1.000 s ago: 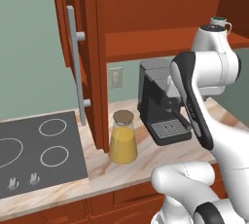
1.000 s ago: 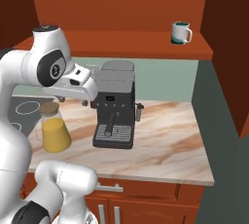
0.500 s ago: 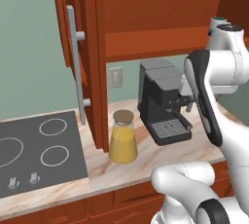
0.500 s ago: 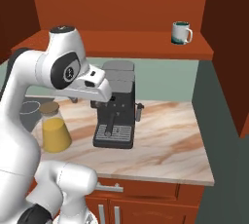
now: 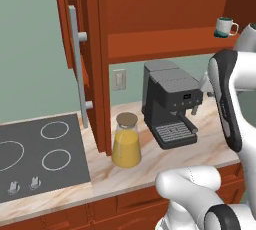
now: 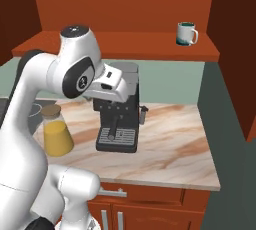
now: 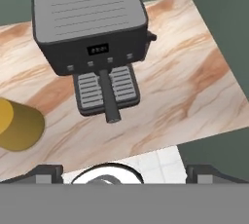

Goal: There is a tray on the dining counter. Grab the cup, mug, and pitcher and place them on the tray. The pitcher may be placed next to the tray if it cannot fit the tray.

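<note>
Standing left on the marbled table (image 5: pixel 165 161), the clear glass pitcher (image 5: pixel 126 141) with cork lid holds orange-yellow liquid beside a grey coffee machine (image 5: pixel 169 103); the white-and-teal mug (image 6: pixel 186 33) sits on the wooden shelf (image 6: pixel 150 49). Since earlier, the arm has moved sideways, its empty gripper (image 7: pixel 124 172) wide open, pointing down over the machine.

Even, soft rendered light, faint shadows, no glare, slightly coarse edges.

The marbled counter (image 7: pixel 185 82) carries the coffee machine (image 7: pixel 92 28) ahead of the fingertips (image 7: pixel 46 172), the pitcher (image 7: pixel 17 123) off to their left.
</note>
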{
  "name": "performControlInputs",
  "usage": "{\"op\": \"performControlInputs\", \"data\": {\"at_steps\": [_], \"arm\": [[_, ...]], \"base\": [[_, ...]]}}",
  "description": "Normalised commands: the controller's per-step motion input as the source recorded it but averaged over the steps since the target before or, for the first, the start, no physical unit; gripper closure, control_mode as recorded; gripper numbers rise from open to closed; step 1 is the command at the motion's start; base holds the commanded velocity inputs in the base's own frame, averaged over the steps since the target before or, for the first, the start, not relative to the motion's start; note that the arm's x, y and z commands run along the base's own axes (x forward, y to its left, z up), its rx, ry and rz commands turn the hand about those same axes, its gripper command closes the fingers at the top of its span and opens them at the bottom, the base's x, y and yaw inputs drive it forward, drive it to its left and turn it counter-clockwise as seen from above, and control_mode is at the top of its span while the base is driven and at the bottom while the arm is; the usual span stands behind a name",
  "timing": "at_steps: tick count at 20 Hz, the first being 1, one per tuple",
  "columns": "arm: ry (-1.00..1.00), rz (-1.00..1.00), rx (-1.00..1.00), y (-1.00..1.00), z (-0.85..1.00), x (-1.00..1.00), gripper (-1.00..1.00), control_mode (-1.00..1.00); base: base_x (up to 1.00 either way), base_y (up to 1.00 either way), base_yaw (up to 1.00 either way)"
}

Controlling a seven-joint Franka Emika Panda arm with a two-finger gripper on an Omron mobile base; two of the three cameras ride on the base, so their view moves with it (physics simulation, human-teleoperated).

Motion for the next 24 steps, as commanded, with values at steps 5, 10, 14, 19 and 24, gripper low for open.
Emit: {"op": "performControlInputs", "data": {"at_steps": [5,10,14,19,24], "arm": [[-0.19,0.0,0.0,-0.22,0.15,0.0,-1.0,-1.0],[-0.17,0.0,0.0,-0.3,0.11,0.0,-1.0,-1.0],[-0.21,0.0,0.0,-0.31,0.12,0.0,-1.0,-1.0],[-0.24,0.0,0.0,-0.3,0.11,0.0,-1.0,-1.0],[-0.2,0.0,0.0,-0.17,0.09,0.0,-1.0,-1.0]], "base": [[0.0,0.0,0.0],[0.0,0.0,0.0],[0.0,0.0,0.0],[0.0,0.0,0.0],[0.0,0.0,0.0]]}}
